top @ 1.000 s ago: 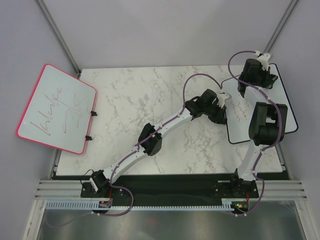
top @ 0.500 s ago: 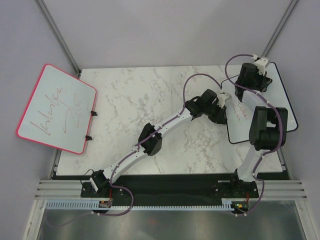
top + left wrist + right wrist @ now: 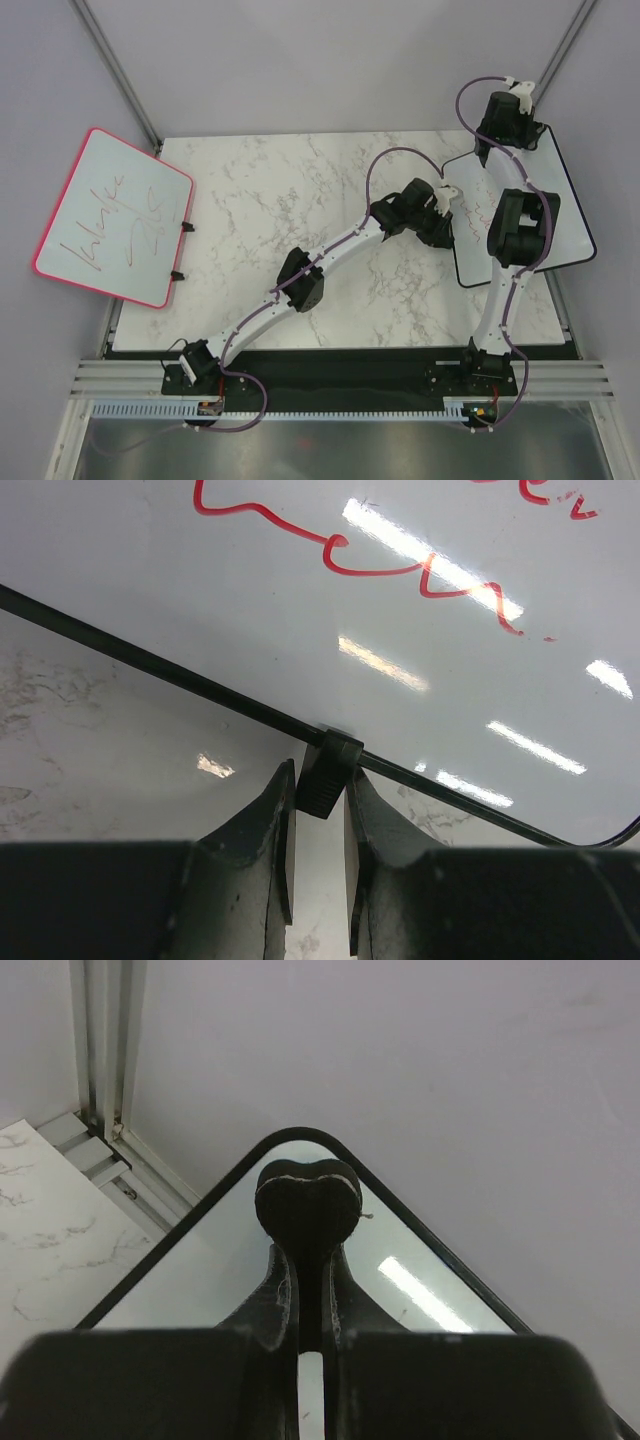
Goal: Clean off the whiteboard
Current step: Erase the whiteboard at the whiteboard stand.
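The whiteboard (image 3: 570, 215) with its thin black frame lies at the table's right side. Orange-red handwriting (image 3: 478, 215) remains near its left part, also seen in the left wrist view as handwriting (image 3: 400, 565) on the whiteboard (image 3: 300, 600). My left gripper (image 3: 447, 222) (image 3: 320, 780) is shut on a small black clip (image 3: 330, 765) on the board's left edge. My right gripper (image 3: 525, 135) (image 3: 310, 1260) is shut on a black eraser (image 3: 308, 1200), whose rounded pad hovers near the far corner of the whiteboard (image 3: 200, 1280).
A pink-framed whiteboard (image 3: 115, 215) with red scribbles hangs over the marble table (image 3: 300, 200) at its left edge. Aluminium posts (image 3: 560, 55) and grey walls stand close behind the board's far corner. The right arm's elbow (image 3: 520, 230) is above the board.
My right gripper has carried the eraser away from me toward the board's far corner, and its elbow has shifted left. The left arm has not moved.
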`<control>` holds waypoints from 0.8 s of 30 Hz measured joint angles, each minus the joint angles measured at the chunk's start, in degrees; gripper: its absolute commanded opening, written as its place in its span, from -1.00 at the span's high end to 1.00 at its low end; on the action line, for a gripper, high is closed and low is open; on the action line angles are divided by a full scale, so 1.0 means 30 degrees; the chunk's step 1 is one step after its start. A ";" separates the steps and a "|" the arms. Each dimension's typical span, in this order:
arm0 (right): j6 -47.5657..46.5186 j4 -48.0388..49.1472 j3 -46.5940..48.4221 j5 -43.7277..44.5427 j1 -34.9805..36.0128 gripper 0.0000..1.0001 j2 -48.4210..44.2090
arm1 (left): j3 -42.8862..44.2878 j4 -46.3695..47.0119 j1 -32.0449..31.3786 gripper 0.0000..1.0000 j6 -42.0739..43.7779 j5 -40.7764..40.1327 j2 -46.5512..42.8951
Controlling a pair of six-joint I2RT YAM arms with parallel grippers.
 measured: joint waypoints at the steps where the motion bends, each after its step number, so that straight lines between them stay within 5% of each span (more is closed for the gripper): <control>1: -0.0051 -0.0248 0.0619 -0.0146 0.0022 1.00 0.0430 | 0.0007 0.0007 0.0000 0.96 0.0000 -0.0007 0.0000; 8: 0.0277 -0.0743 0.1144 -0.0430 0.0787 1.00 0.1180 | 0.0080 -0.0036 0.0007 0.96 -0.0007 -0.0007 0.0007; 17: 0.1938 0.0415 -0.3497 -0.1100 0.1836 1.00 -0.0794 | 0.0109 -0.0095 0.0007 0.96 -0.0007 -0.0007 0.0015; 24: 0.0721 0.0022 -0.2426 -0.0852 0.1027 1.00 -0.0750 | 0.0109 0.0007 0.0087 0.96 -0.0007 -0.0036 0.0015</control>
